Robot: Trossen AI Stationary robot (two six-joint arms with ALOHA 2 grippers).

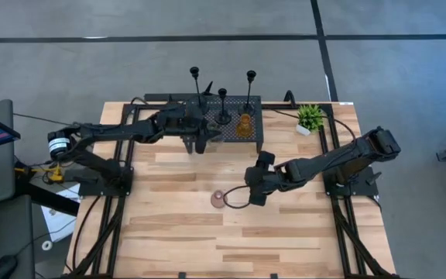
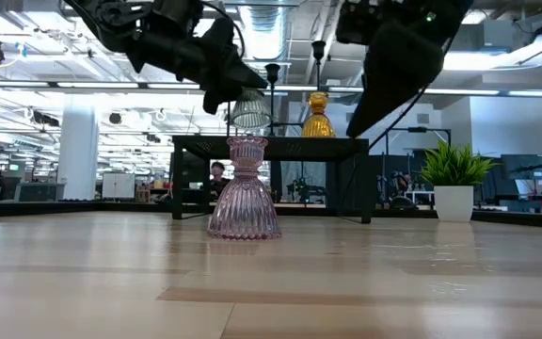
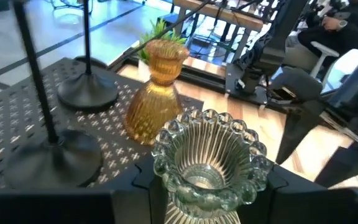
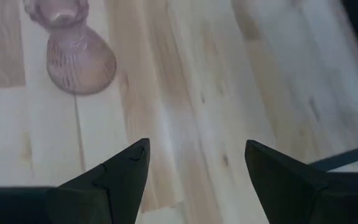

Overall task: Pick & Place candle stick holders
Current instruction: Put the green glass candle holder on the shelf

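Note:
My left gripper [image 1: 197, 138] is shut on a clear green ribbed holder [image 3: 209, 163] at the near edge of the black perforated rack [image 1: 258, 138]; the holder also shows in the low view [image 2: 249, 108]. The amber holder [image 1: 244, 125] and three black thin-stemmed holders [image 1: 222, 105] stand by their bases on the rack. The pink holder [image 1: 219, 200] stands upright on the table by its wide base. My right gripper [image 1: 254, 188] is open and empty above the table, just right of the pink holder [image 4: 73, 53]. My left gripper pinches the green holder below its scalloped cup rim [image 3: 166, 180], one finger on each side. The holder stands upright in the hold, cup up, lifted clear of table and rack [image 2: 249, 108]. The cup hides the exact place of contact.
A small green potted plant [image 1: 310, 118] stands on the table at the far right, beside the rack. The rack stands on legs at the table's far edge [image 2: 271, 143]. Bare wood lies across the near half of the table [image 1: 231, 240].

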